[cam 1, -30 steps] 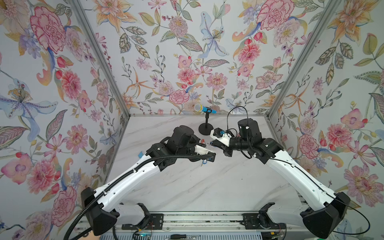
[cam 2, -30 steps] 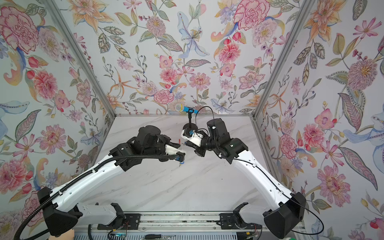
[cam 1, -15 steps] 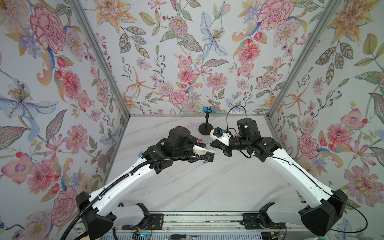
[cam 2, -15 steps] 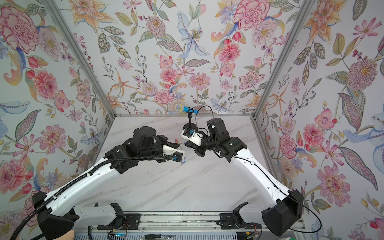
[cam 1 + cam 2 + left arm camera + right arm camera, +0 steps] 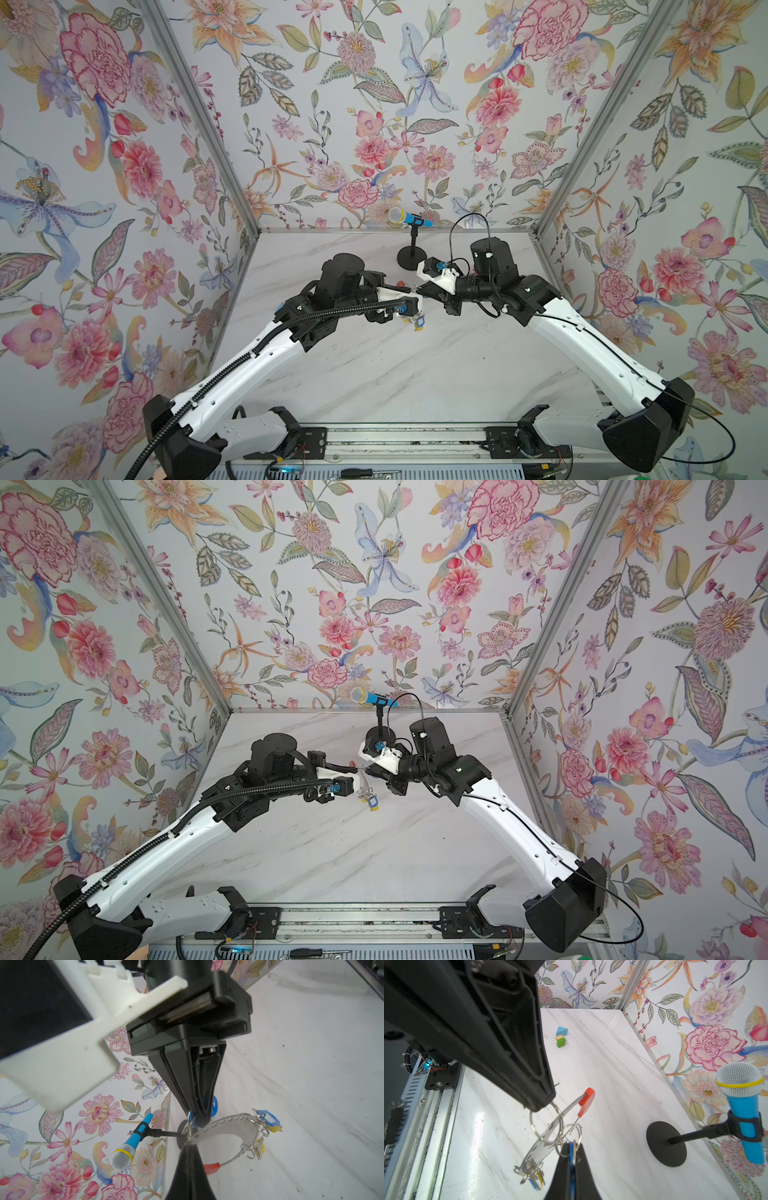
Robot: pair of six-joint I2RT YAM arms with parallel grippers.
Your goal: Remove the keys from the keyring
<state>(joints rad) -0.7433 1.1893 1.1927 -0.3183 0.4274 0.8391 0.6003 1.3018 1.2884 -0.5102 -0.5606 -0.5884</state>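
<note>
Keyring is up in the air over mid table, strung between both grippers, not touching the top. L gripper is clenched on its flat band near one end. R gripper is clenched on a blue tag, tips almost touching L's. Mic stand is close behind R arm. Other keys are bunched on the keyring's far side, dangling. Red clasp caps the thin end; can't tell if it's unlatched. The tag's split ring looks threaded on the band next to L's tips.

Risks, as I read it:
- R pulls w/ split ring caught on the band → tag slips out of the pads, or keyring gets yanked from L.
- Band is thin, so a skewed pull could bend or twist it.
- A jerk swings the bunch; if the end's open, keys may slide off & scatter.
- R backing away could clip the mic stand.
- Tips are crowded, so the grippers could bump.
</note>
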